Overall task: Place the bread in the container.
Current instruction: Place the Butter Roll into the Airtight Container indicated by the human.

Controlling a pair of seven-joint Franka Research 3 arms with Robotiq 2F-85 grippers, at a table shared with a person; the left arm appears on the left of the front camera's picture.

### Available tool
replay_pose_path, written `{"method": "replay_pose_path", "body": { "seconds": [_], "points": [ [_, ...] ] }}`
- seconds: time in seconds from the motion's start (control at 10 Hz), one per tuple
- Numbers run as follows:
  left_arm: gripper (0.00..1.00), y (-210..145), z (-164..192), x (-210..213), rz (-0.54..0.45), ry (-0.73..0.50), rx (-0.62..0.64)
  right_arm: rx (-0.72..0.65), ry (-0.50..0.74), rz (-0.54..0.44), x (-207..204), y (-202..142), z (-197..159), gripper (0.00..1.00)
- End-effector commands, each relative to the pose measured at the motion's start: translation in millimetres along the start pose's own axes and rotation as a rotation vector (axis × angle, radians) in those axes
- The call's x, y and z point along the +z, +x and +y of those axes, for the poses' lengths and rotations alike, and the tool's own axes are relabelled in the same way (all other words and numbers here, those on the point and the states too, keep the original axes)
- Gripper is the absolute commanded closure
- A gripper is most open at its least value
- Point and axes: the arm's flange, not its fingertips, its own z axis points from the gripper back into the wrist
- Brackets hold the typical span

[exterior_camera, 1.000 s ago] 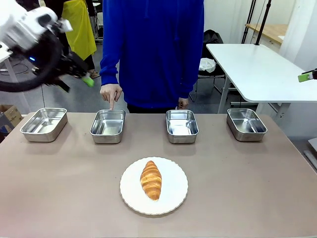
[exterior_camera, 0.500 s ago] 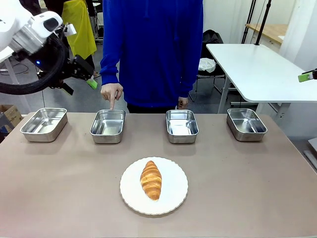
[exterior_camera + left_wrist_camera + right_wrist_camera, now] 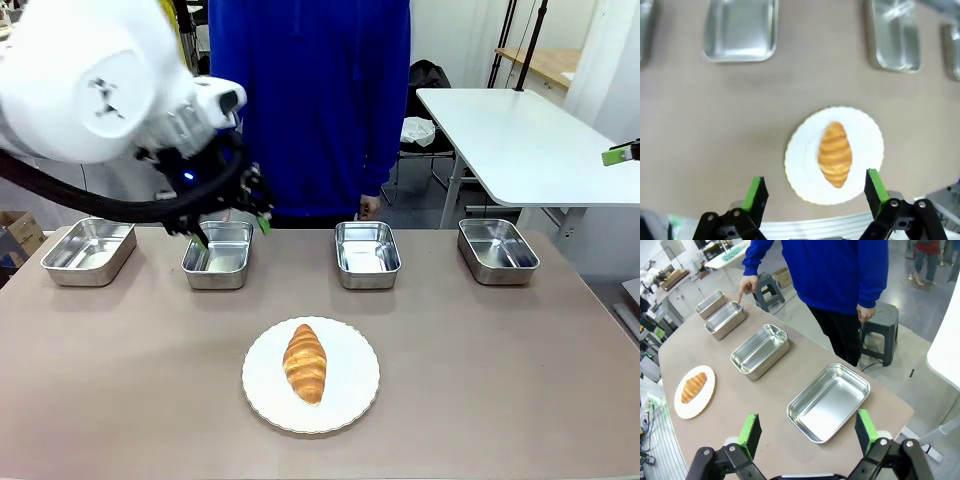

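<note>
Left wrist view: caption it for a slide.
Open left pincer hovers away from the bread on its white plate.

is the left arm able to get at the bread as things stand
Probably yes: the left pincer hangs open over the table, and the bread lies alone on the white plate, nothing between them.

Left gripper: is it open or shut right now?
Open: the left gripper has its green-padded fingers wide apart, nothing between them; the bread lies on the plate beyond.

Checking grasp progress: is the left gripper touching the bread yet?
Apart. The front view shows the left gripper up near a far tray, with bare table between it and the bread.
</note>
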Motion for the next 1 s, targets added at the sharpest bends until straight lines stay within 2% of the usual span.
{"method": "replay_pose_path", "body": {
  "seconds": [0.0, 0.1, 0.3, 0.9],
  "points": [
    [0.0, 1, -34, -20, 0.101, 0.074, 0.067, 0.003, 0.003, -0.004, 0, 1, 1, 0.0],
    [0.0, -13, -56, -39, 0.147, 0.089, 0.091, 0.003, 0.003, -0.004, 0, 1, 1, 0.0],
    [0.0, -32, -71, -65, 0.148, 0.079, 0.114, 0.003, 0.003, -0.004, 0, 1, 1, 0.0],
    [0.0, -61, -65, -144, 0.106, 0.114, 0.056, 0.003, 0.003, -0.004, 0, 1, 1, 0.0]
  ]
}}
